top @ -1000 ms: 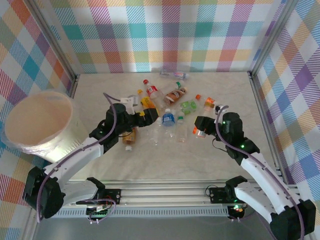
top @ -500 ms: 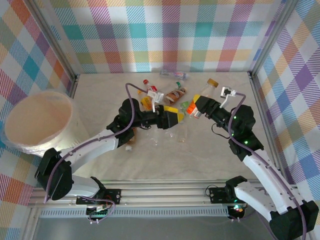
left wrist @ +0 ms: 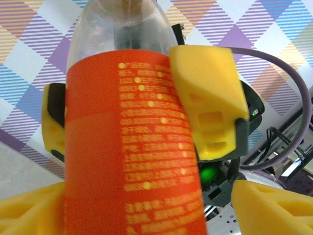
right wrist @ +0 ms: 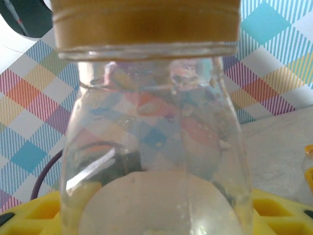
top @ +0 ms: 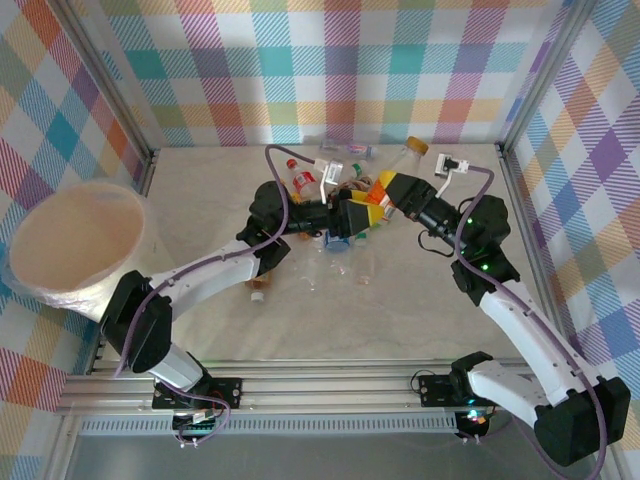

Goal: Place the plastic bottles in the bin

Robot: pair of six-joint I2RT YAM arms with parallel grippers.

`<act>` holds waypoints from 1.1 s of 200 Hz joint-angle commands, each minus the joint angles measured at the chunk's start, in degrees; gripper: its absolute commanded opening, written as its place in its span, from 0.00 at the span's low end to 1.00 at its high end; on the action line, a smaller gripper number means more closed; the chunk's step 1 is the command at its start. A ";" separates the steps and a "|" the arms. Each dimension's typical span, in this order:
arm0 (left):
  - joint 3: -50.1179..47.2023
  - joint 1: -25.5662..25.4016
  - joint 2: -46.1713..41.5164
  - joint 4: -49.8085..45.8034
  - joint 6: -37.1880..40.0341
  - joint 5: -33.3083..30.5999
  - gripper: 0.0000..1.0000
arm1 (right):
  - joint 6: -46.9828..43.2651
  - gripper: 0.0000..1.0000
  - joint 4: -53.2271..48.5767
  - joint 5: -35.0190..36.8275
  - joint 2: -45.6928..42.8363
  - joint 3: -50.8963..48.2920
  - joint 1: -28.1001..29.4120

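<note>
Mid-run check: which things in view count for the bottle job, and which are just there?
Job:
- orange-label bottle, held up mid-air
- loose bottles on the table
- bin, at the left

Not job:
- plaid walls
- front rail

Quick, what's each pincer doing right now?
Left pincer: open, straddling the orange-label bottle, not clamped.
Right pincer: closed on that orange-label bottle.

Bright, even light; blurred wrist close-ups
</note>
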 commanded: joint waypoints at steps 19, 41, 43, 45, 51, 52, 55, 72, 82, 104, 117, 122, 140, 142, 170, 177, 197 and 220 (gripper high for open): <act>4.08 -0.74 1.79 4.38 -1.49 2.97 0.68 | 1.14 0.46 2.10 -3.27 1.05 2.10 0.12; 4.20 -0.69 1.92 3.60 -0.89 2.66 0.56 | 0.83 0.47 1.97 -5.29 2.49 3.24 0.12; 4.27 -0.68 1.83 3.25 -0.65 2.39 0.56 | 0.83 0.47 1.87 -5.48 2.62 3.37 0.17; 4.28 -0.65 1.74 2.72 -0.37 2.12 0.55 | 0.76 0.47 1.81 -5.70 2.76 3.46 0.14; 4.27 -0.69 1.40 0.81 0.59 1.25 0.53 | 0.48 0.48 1.45 -6.07 2.96 3.75 0.12; 4.28 -0.73 1.34 0.61 0.82 1.19 0.53 | 0.42 0.48 1.35 -6.05 2.99 3.81 0.12; 4.36 -0.64 1.11 -0.65 1.43 0.74 0.52 | 0.10 0.48 1.02 -5.95 3.01 3.93 0.13; 4.29 -0.66 -1.08 -10.31 6.75 -4.25 0.49 | -3.12 0.57 -3.50 -4.07 2.17 4.95 0.12; 4.50 -0.67 -2.94 -18.23 10.20 -8.92 0.46 | -5.95 0.66 -7.76 -2.33 1.42 5.98 0.13; 5.72 -0.63 -6.92 -35.73 16.69 -21.91 0.44 | -11.87 0.87 -17.79 1.50 0.50 8.52 0.13; 6.00 -0.68 -9.26 -43.06 18.61 -29.65 0.44 | -15.51 0.95 -23.14 4.15 0.13 9.61 0.10; 6.03 -0.68 -10.15 -45.96 19.11 -32.13 0.43 | -16.63 0.98 -24.95 5.40 -0.05 9.90 0.13; 6.38 -0.53 -13.30 -54.62 20.48 -42.50 0.43 | -20.18 1.00 -29.41 10.07 -0.74 9.73 0.14; 6.57 -0.51 -13.62 -55.93 20.65 -43.60 0.43 | -20.58 1.00 -29.83 10.56 -0.83 9.64 0.11; 9.47 -0.37 -17.62 -71.29 22.82 -57.09 0.43 | -23.43 1.00 -33.07 16.78 -1.79 7.80 0.08; 10.13 -0.36 -18.80 -74.06 23.23 -60.18 0.43 | -23.78 1.00 -33.43 18.10 -1.94 7.17 0.13; 11.81 -0.40 -22.45 -80.45 24.29 -67.51 0.43 | -24.66 1.00 -34.45 20.26 -1.88 6.36 0.04; 14.53 -0.23 -26.46 -87.88 24.95 -76.66 0.43 | -24.91 1.00 -35.41 22.16 -1.51 5.99 0.11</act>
